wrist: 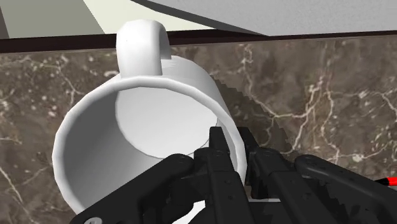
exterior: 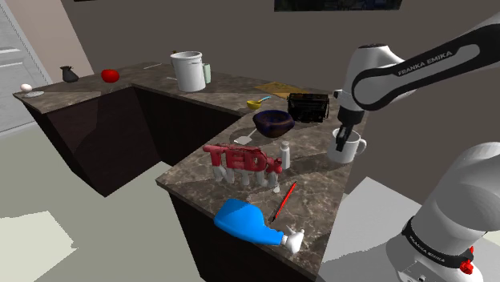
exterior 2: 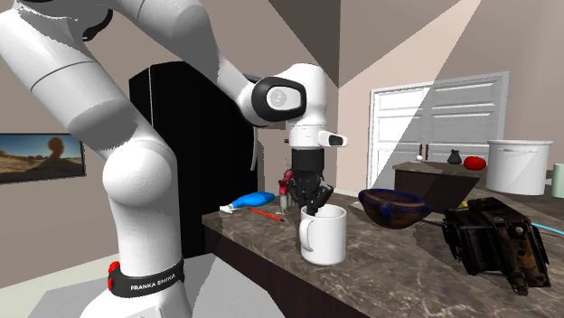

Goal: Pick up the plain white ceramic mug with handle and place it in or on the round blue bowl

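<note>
The pincer (wrist: 233,137) pinches the white mug (wrist: 127,127) by its wall, near the blue bowl (exterior: 274,122).

1. One white mug (exterior: 349,147), with one handle.
2. One dark blue bowl (exterior: 274,122).
3. One black boxy appliance (exterior: 308,106).
4. One set of red letters (exterior: 243,159), three in all, reading TED.
5. Two bottles: one blue bottle (exterior: 244,222) lying at the near end of the tabletop (exterior: 320,192), and one small white bottle (exterior: 285,153) standing upright.
6. One red pen (exterior: 283,202).
7. One large white pot (exterior: 189,70) on the far tabletop.
8. One red round fruit (exterior: 110,75) and one small dark vase (exterior: 68,74), at the shoulder view's far left.
</note>
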